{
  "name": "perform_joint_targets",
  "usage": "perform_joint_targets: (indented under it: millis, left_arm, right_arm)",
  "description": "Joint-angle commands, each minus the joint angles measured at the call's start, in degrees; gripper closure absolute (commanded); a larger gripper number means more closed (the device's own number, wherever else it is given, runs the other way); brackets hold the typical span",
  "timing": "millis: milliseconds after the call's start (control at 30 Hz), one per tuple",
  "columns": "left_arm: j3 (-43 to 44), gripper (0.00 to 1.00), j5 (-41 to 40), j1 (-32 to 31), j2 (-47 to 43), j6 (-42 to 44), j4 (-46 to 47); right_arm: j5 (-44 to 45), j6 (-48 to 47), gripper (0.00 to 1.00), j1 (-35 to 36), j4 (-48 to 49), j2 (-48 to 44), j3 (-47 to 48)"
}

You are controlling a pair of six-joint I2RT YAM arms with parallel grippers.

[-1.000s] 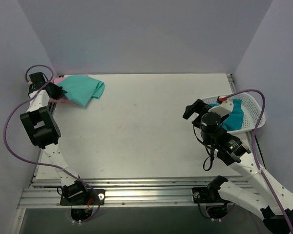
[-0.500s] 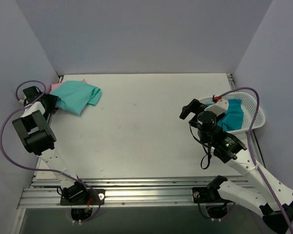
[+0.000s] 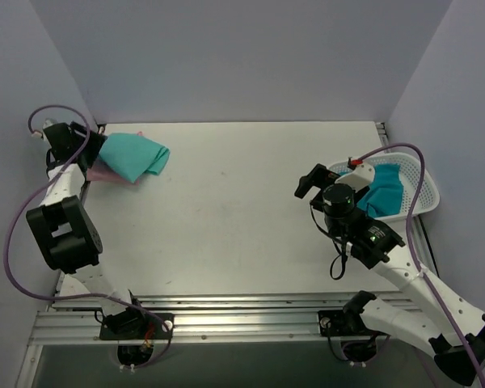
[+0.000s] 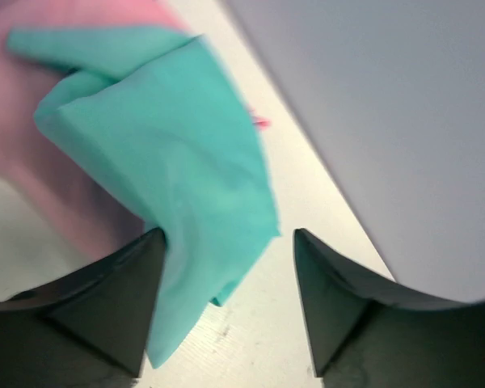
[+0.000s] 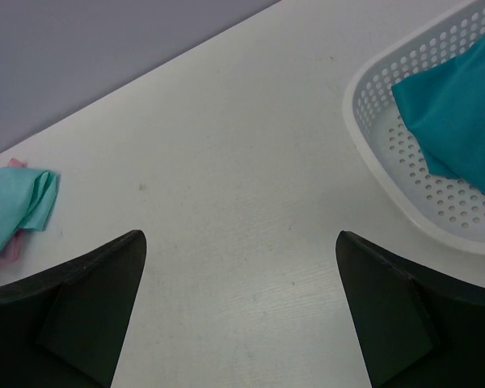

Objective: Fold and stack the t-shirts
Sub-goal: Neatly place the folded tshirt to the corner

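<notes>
Found the left gripper (image 4: 225, 250) with jaws spread and nothing pinched between them. Noted the mint-green tee (image 4: 170, 145) just ahead of those jaws, one loose corner reaching down against the inner face of one finger and apart from the other. Judged it roughly folded, with several layers showing at the edge, not squared. Recorded the pink tee (image 4: 56, 194) beneath it and out ahead of the jaws, mostly covered, with a strip peeking past the mint cloth on the far side. Counted this as a stack of two in front of the left jaws, untidy but in place on the table (image 3: 226, 218).

Found the right gripper (image 5: 238, 242) with jaws spread wide and holding nothing, only bare tabletop between and ahead of them. Located the teal tee (image 5: 461, 113) off to the right of these jaws, lying inside the white mesh basket (image 5: 372, 137), well apart from both fingers. Could not tell whether folded; appears to lie fairly flat.

Assessed progress as about two garments of three dealt with. Left to do, by judgement:
- Lift the teal tee out of the basket.
- Spread and fold it on the open tabletop.
- Carry it across and set it on the pile ahead of the left jaws.

Recommend squaring the mint layer before adding the third.
</notes>
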Motion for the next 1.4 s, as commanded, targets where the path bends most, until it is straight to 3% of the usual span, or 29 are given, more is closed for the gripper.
perform_joint_targets:
  millis: [0,133,333,467,600,733,900,967,1033,1067,1167,1200,1267,1300,1333,1367]
  left_arm:
    - [3.98,0.22,-6.81,-4.8,-16.31,9.43,1.05]
    - [7.76,0.14,-13.51,-10.16,-25.46,14.8,-8.3]
    - [2.68,0.05,-16.5,-18.34,-34.07,16.3,-12.44]
    - [-5.76,0.05,-17.2,-23.34,-39.43,17.0,-9.38]
    - [-15.06,0.05,-21.85,-33.97,-44.44,18.94,-6.12]
    - [-20.87,0.04,-23.62,-45.04,-43.76,20.35,-3.13]
    - [-20.98,0.08,-26.69,-55.85,-40.23,22.52,-2.61]
    - [-23.25,0.07,-26.78,-60.94,-40.32,25.43,6.03]
    - [-26.58,0.04,-22.59,-61.41,-39.45,27.37,14.75]
    - [-30.43,0.03,-20.22,-60.72,-37.97,27.38,23.68]
    - [-32.58,0.06,-6.36,-58.0,-29.92,21.95,35.41]
    - [-31.54,0.06,7.18,-54.77,-26.3,17.93,37.72]
    - [-28.2,0.06,21.14,-51.94,-13.61,13.08,47.35]
    - [-24.18,0.06,26.16,-50.18,-9.69,10.35,50.02]
    - [-23.27,0.06,29.69,-49.64,-7.04,6.59,53.01]
    - [-23.35,0.06,28.25,-49.38,-5.01,6.11,55.82]
  right_arm:
    - [3.21,0.22,0.01,0.5,0.6,0.48,-0.09]
    - [4.71,0.13,0.01,0.5,-0.1,0.3,0.17]
    - [6.12,0.48,0.01,0.68,-1.94,-0.31,0.96]
    - [7.26,0.92,0.01,0.85,-3.7,-2.06,0.7]
    - [9.37,1.45,0.01,0.85,-5.63,-2.33,0.87]
    - [10.34,2.24,0.01,0.85,-6.69,-0.49,1.49]
    - [2.71,1.45,0.0,-1.43,1.38,4.34,-0.97]
    - [-4.38,1.89,0.0,-7.1,5.24,7.49,-2.02]
    - [-8.36,3.03,0.0,-11.87,7.53,10.48,-3.25]
    - [-11.51,3.29,0.0,-16.07,9.63,11.37,-3.61]
    - [-18.11,4.08,0.0,-21.98,15.25,14.53,-5.01]
    - [-27.36,4.35,0.0,-27.39,17.28,15.41,-6.5]
    - [-36.38,6.01,0.01,-32.26,23.24,17.79,-8.26]
    - [-36.85,6.11,0.02,-33.59,22.93,17.71,-8.53]
    - [-29.29,5.5,0.02,-32.99,21.45,17.1,-8.01]
    - [-23.82,3.93,0.02,-31.86,18.04,15.26,-7.66]
